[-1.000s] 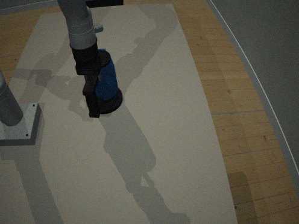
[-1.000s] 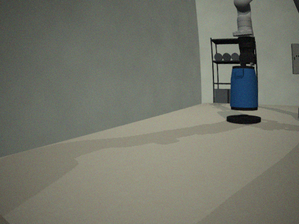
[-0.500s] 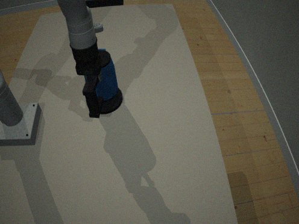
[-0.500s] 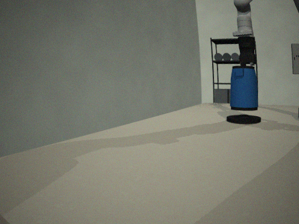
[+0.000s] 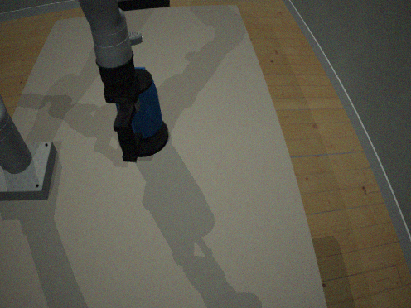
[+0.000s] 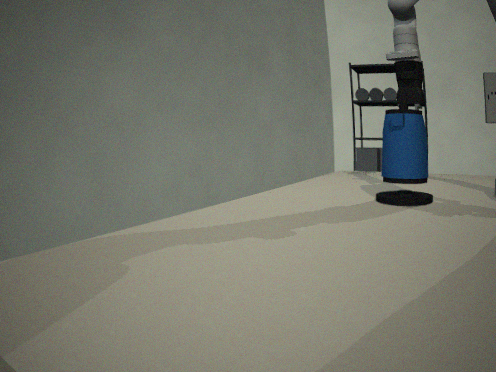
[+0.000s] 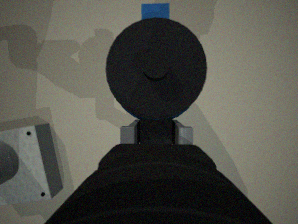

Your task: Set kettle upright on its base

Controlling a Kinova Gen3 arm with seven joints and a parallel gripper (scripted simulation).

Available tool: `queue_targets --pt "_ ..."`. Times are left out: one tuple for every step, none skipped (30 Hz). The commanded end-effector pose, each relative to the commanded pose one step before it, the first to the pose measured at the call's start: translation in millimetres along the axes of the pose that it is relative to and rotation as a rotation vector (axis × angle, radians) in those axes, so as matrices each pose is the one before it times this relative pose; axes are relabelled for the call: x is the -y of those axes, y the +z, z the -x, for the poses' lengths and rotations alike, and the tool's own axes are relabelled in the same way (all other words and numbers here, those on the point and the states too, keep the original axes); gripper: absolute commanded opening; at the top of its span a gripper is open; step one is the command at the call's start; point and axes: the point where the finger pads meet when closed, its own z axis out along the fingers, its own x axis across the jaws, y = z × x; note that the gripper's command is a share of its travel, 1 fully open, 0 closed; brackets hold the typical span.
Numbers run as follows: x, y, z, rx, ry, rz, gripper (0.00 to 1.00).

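1. While the hand is clamped partway on a dark part at the top of the kettle, the blue body hangs upright just above the base, not touching it.
2. The kettle looks stiff and smooth, likely slippery; gripping that top part keeps it plumb.
3. The base lies flat on the desk.
4. No brand or writing is readable.

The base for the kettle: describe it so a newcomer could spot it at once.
Start at the beige table and follow the white arm down to the gripper holding the upright blue kettle. Just below the kettle, with a gap between, lies the base: a flat black disc, the only low, dark thing there.
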Motion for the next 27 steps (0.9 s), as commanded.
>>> queue_targets --pt "-1.79 -0.42 -1.34 -0.00697 0.00641 0.00311 0.00" --pt "0.00 0.00 0.00 0.00000 0.00000 0.00000 0.00" --pt "0.00 0.00 0.00 0.00000 0.00000 0.00000 0.00" --pt "0.00 0.00 0.00 0.00000 0.00000 0.00000 0.00" --pt "0.00 0.00 0.00 0.00000 0.00000 0.00000 0.00" --pt "0.00 0.00 0.00 0.00000 0.00000 0.00000 0.00" --pt "0.00 0.00 0.00 0.00000 0.00000 0.00000 0.00" --pt "0.00 0.00 0.00 0.00000 0.00000 0.00000 0.00" --pt "0.00 0.00 0.00 0.00000 0.00000 0.00000 0.00" --pt "0.00 0.00 0.00 0.00000 0.00000 0.00000 0.00" --pt "0.00 0.00 0.00 0.00000 0.00000 0.00000 0.00" --pt "0.00 0.00 0.00 0.00000 0.00000 0.00000 0.00" --pt "0.00 0.00 0.00 0.00000 0.00000 0.00000 0.00" --pt "0.00 0.00 0.00 0.00000 0.00000 0.00000 0.00" --pt "0.00 0.00 0.00 0.00000 0.00000 0.00000 0.00" --pt "0.00 0.00 0.00 0.00000 0.00000 0.00000 0.00" --pt "-0.01 0.01 0.01 0.00002 0.00000 0.00000 0.00" --pt "-0.09 0.07 0.05 0.00010 0.00001 0.00003 0.00" --pt "-0.19 0.16 0.09 0.00020 0.00002 0.00005 0.00" --pt "-0.29 0.23 0.10 0.00024 0.00002 0.00007 0.00" --pt "-0.36 0.27 0.07 0.00021 0.00001 0.00006 0.00" --pt "-0.39 0.27 0.02 0.00012 0.00001 0.00004 0.00" --pt "-0.37 0.24 -0.04 0.00001 0.00000 0.00001 0.00" --pt "-0.31 0.19 -0.09 -0.00010 -0.00001 -0.00002 0.00" --pt "-0.23 0.12 -0.13 -0.00019 -0.00002 -0.00004 0.00" --pt "-0.13 0.05 -0.15 -0.00023 -0.00002 -0.00005 0.00" --pt "-0.04 -0.01 -0.13 -0.00023 -0.00002 -0.00005 0.00"
